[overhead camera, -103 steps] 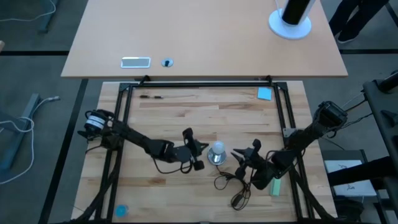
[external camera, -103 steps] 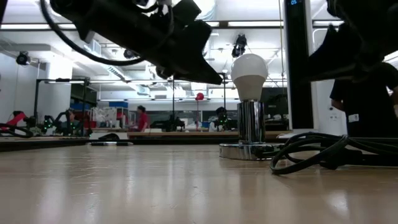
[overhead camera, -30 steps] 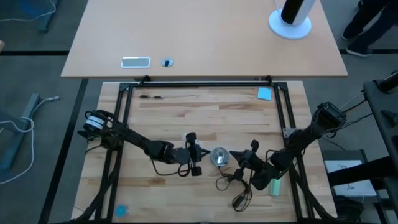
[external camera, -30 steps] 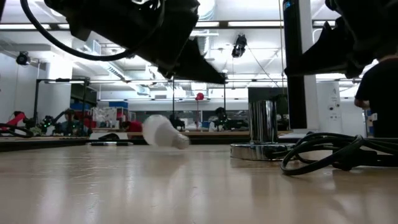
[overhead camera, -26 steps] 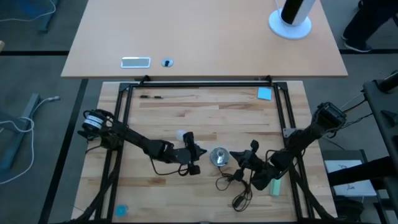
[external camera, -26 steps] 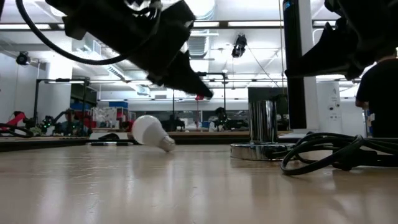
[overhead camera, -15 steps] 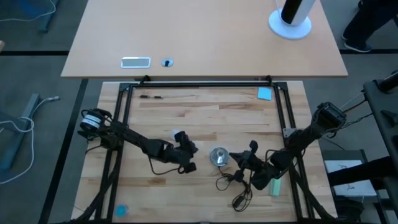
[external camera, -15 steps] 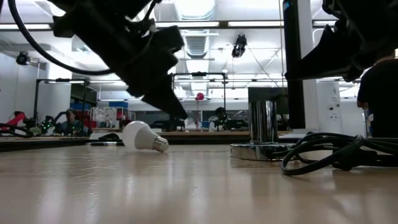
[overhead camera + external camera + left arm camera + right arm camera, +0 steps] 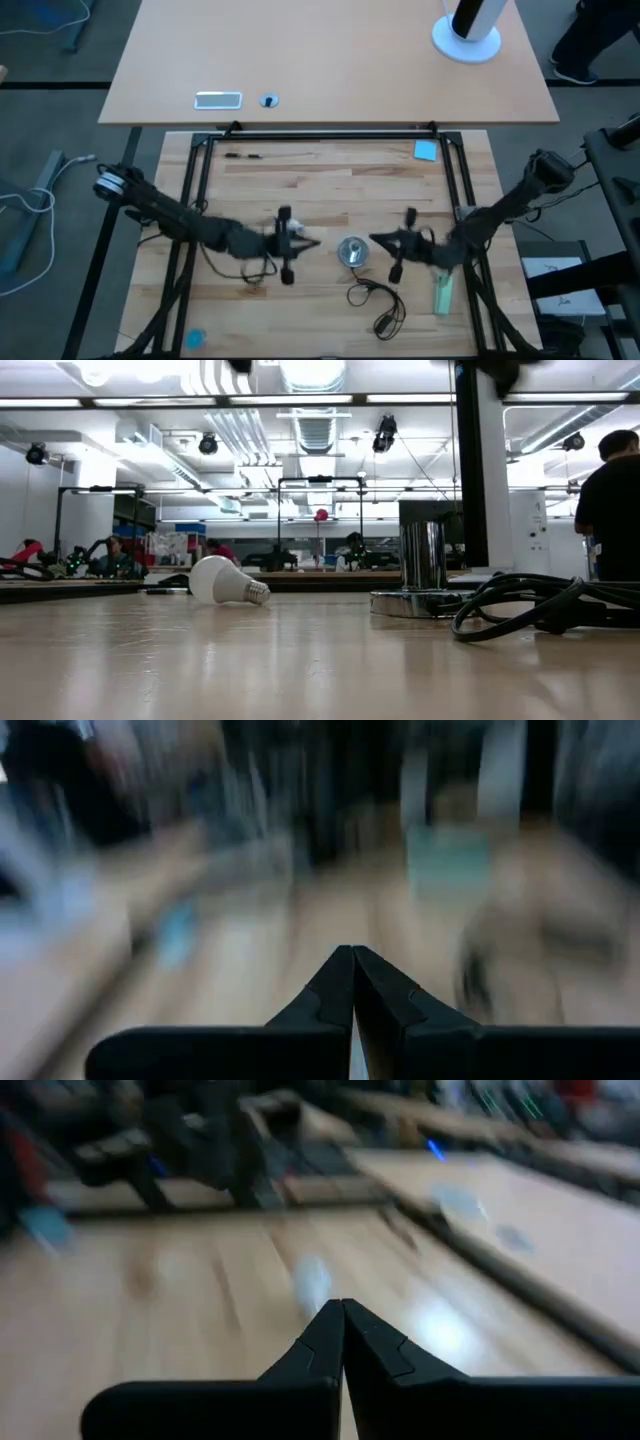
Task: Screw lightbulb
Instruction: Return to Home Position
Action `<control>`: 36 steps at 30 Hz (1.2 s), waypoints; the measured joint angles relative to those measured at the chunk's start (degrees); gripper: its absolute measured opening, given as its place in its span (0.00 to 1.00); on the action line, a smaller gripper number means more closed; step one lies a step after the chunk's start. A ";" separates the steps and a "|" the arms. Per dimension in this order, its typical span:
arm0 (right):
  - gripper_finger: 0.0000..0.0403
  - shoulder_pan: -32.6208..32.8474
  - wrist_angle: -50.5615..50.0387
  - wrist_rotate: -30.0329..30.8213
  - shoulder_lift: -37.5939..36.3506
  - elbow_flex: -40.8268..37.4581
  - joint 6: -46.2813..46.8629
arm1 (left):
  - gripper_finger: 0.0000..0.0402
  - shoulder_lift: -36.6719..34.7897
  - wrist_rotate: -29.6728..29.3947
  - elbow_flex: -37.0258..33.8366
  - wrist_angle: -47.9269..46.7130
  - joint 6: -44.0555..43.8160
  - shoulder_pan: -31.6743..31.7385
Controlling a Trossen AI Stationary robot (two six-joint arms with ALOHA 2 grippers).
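The white lightbulb (image 9: 228,580) lies on its side on the wooden table, its silvery screw base pointing toward the socket; it also shows in the high view. The round silver socket (image 9: 350,250) stands upright and empty, and also shows in the low view (image 9: 422,555). My left gripper (image 9: 315,243) is shut and empty, left of the socket, as the left wrist view (image 9: 352,952) shows. My right gripper (image 9: 373,240) is shut and empty, right of the socket, as the right wrist view (image 9: 342,1306) shows. Both are raised above the low view's field.
The socket's black cord (image 9: 375,300) coils toward the near edge and shows in the low view (image 9: 530,610). A pale green block (image 9: 443,295) lies near the right arm. A blue piece (image 9: 427,150) lies at the far right. A person (image 9: 612,510) stands beyond the table.
The lightbulb has rolled along the table away from the socket, toward the left, and now lies still on its side. Both grippers have gone up, out of the low view. The left arm has swung back toward the table's left edge.
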 joint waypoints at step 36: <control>0.00 -18.61 2.65 -20.82 -67.48 -33.34 -23.62 | 0.00 -65.66 -2.87 -45.95 -1.38 1.34 1.45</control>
